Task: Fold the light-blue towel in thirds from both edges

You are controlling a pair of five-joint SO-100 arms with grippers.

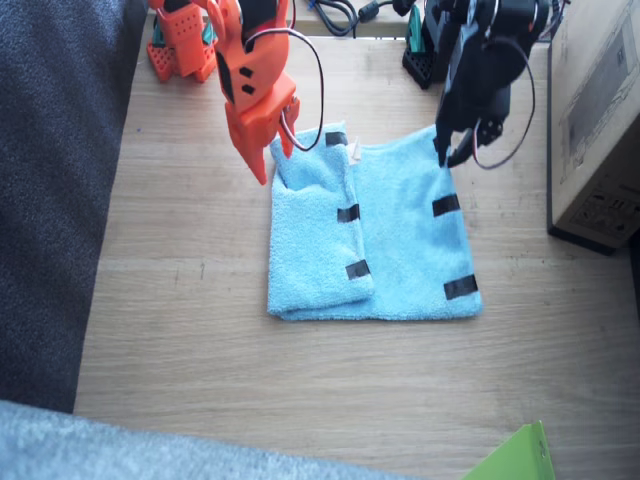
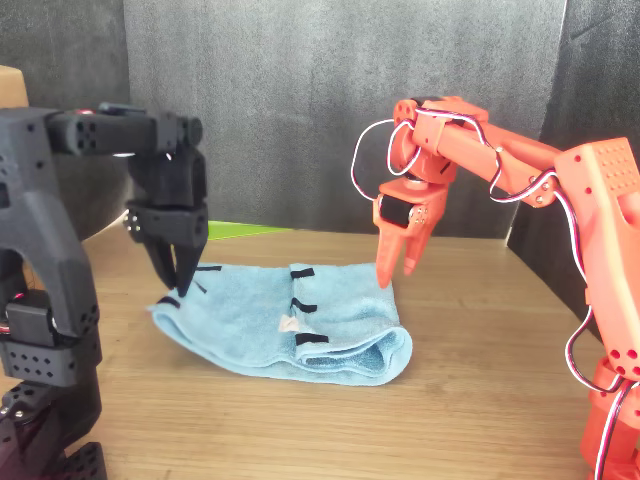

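Light-blue towel (image 1: 400, 240): one third folded over; opposite taped edge (image 1: 452, 245) still flat, unfolded. Right pincer (image 2: 397, 268) released, hovering above fold. Left pincer (image 2: 180, 268) at unfolded edge, parted, gripping nothing visibly.

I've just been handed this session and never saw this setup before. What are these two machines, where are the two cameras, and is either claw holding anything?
These are two small robot arms at a wooden table. The fixed view looks down from above; the front view looks from the opposite side at table height. The orange one is the right arm; its claw hangs open above the folded side of the light-blue towel, holding nothing. The black one is the left arm; its claw is at the unfolded edge marked with black tape strips; whether it grips cloth I cannot tell. One third is already folded over.
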